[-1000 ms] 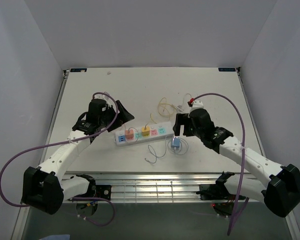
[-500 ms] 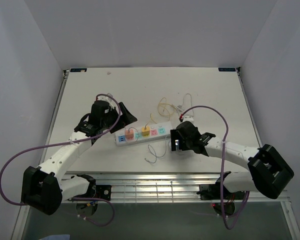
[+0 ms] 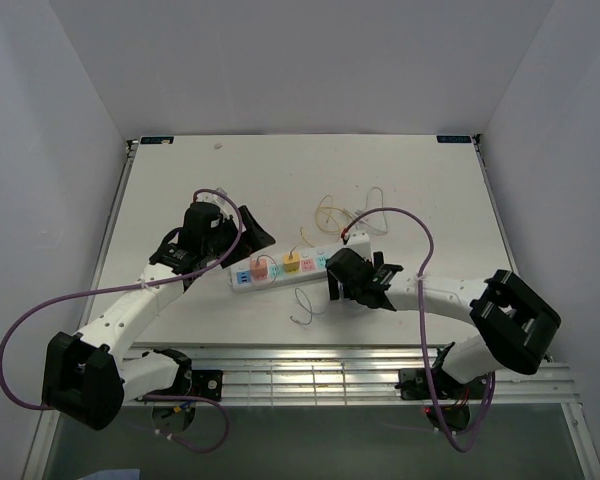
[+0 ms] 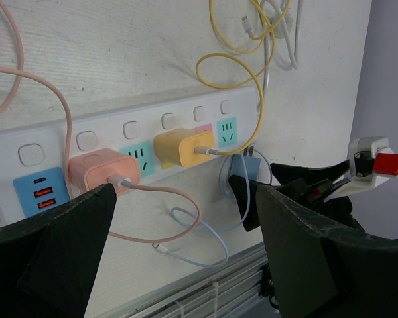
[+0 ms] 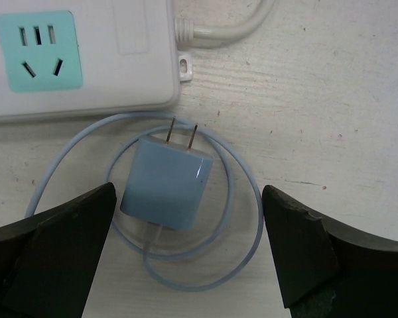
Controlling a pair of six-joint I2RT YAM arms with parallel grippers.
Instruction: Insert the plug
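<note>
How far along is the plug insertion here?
Done: pink charger and yellow charger sit in the power strip. In hand: the open right gripper straddles the blue plug, lying loose on the table. Left: grasp it, push it into the free teal socket.

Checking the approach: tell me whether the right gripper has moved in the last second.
Yes: the right gripper shifted left and toward the near edge, ending beside the long white plastic power strip's right end.

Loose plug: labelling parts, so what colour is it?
The plug is light blue; the right wrist view shows it best.
</note>
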